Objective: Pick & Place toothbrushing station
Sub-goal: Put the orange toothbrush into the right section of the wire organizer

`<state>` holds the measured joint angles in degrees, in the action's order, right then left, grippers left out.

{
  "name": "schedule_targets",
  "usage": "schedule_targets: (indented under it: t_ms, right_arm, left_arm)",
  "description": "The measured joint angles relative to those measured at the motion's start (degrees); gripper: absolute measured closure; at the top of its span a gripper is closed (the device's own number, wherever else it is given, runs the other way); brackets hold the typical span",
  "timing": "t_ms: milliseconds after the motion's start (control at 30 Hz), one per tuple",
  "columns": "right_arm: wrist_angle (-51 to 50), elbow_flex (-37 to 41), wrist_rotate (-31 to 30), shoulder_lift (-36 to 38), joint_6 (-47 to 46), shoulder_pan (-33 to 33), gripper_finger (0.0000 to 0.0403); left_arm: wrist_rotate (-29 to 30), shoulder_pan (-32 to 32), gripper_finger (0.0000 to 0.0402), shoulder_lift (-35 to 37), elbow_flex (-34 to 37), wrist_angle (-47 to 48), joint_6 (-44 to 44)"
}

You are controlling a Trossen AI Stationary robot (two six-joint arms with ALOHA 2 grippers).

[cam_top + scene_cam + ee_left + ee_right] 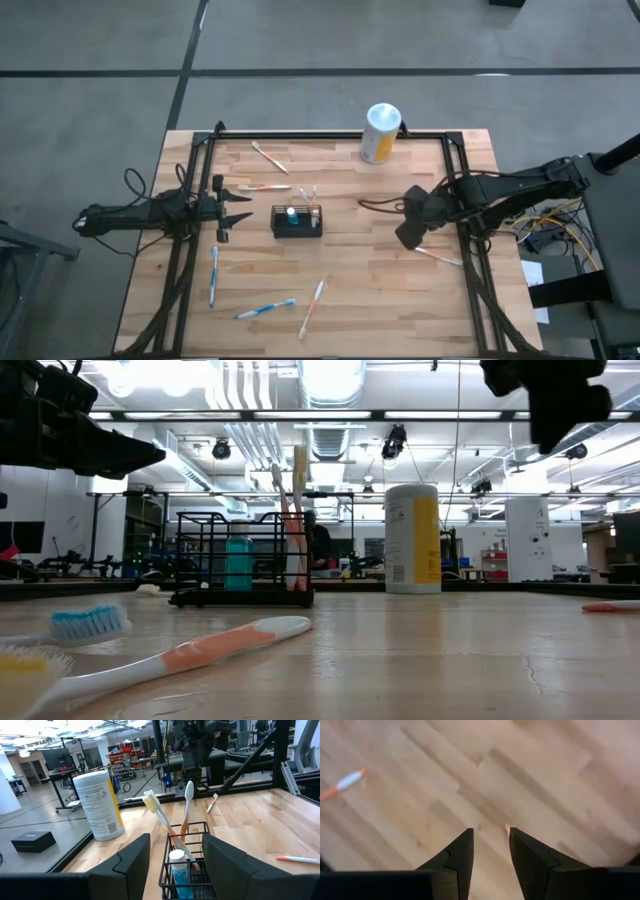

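The toothbrushing station, a small black wire-mesh basket point(297, 221), stands on the wooden table near its middle. It holds two toothbrushes point(186, 820), which stand leaning against its rim, and a teal tube point(178, 870). My left gripper point(245, 206) is open, level just left of the basket, its fingers point(131, 862) pointing at it without touching. My right gripper point(408, 238) is open and empty above the bare table right of the basket, pointing down. An orange-and-white toothbrush point(438, 256) lies beside it, and the brush's orange tip point(506, 827) shows by one finger.
A white-topped canister with a yellow label point(380, 132) stands at the table's far edge. Loose toothbrushes lie at the far left point(270, 157), left of the basket point(263, 187), and near the front point(213, 275) point(265, 310) point(313, 305). A black frame point(320, 133) runs around the table.
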<state>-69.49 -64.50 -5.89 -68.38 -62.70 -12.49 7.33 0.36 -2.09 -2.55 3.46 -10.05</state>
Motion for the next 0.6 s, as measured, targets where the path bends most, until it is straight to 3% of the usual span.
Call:
schedule_targets:
  t_ms: [200, 400, 600]
  right_arm:
    - [-0.3, 4.9, 7.2, 0.0, -0.1, 0.0, 0.0284]
    - [0.2, 12.4, 7.5, 0.0, -8.4, 0.0, 0.0284]
    - [9.1, 19.7, 10.8, 0.1, -11.2, 0.0, 0.0284]
  left_arm:
    - [0.0, 0.0, 0.0216, 0.0, 0.0, 0.0, 0.0]
    - [0.0, 0.0, 0.0215, 0.0, 0.0, 0.0, 0.0]
    - [0.0, 0.0, 0.0215, 0.0, 0.0, 0.0, 0.0]
